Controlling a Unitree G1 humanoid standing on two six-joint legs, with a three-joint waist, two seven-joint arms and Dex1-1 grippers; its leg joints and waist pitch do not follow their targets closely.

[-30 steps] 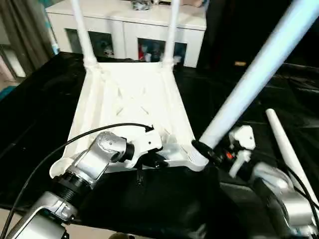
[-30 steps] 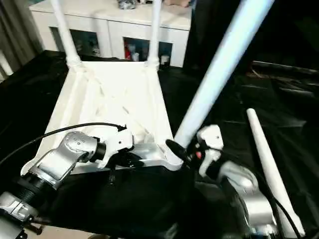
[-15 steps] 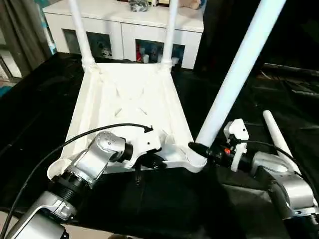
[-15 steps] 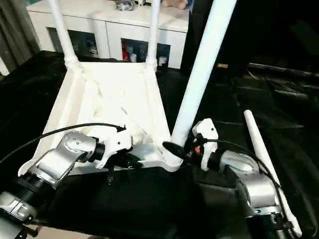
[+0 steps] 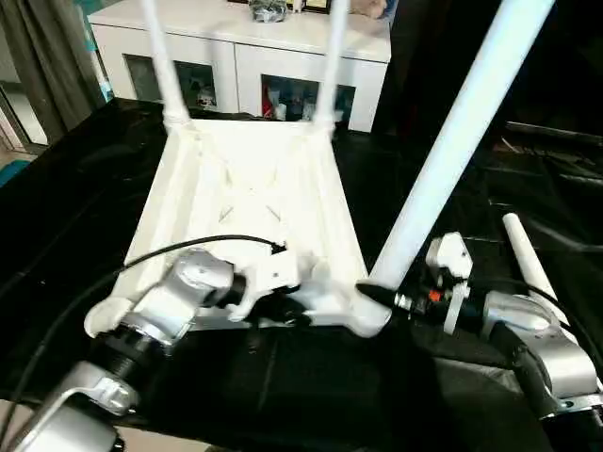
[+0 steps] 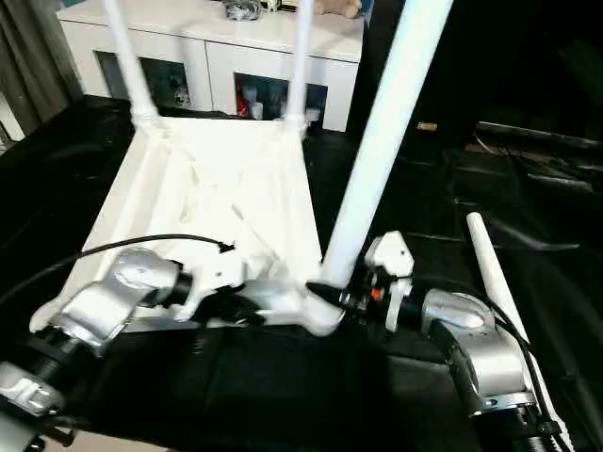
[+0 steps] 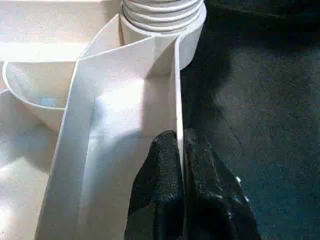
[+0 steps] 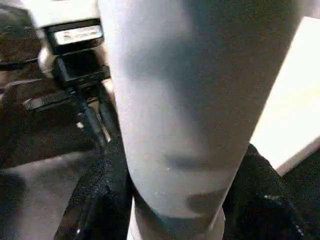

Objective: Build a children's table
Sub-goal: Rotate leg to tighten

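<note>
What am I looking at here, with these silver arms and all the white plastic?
A two-armed robot is putting together a small white table. Two pictures come from cameras on its head, looking down over its arms; two come from cameras on its wrists. The tabletop lies upside down on a black cloth, with two legs already standing at the far corners. The left claw is pinched shut on the tabletop's near edge. The right claw grips a third leg at the near corner socket. A fourth leg lies beside it.

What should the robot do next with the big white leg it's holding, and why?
Probably stand it straight. The right gripper holds the leg at the table top's near corner, and it leans, unlike the two far legs. The left gripper pinches the rim.
</note>
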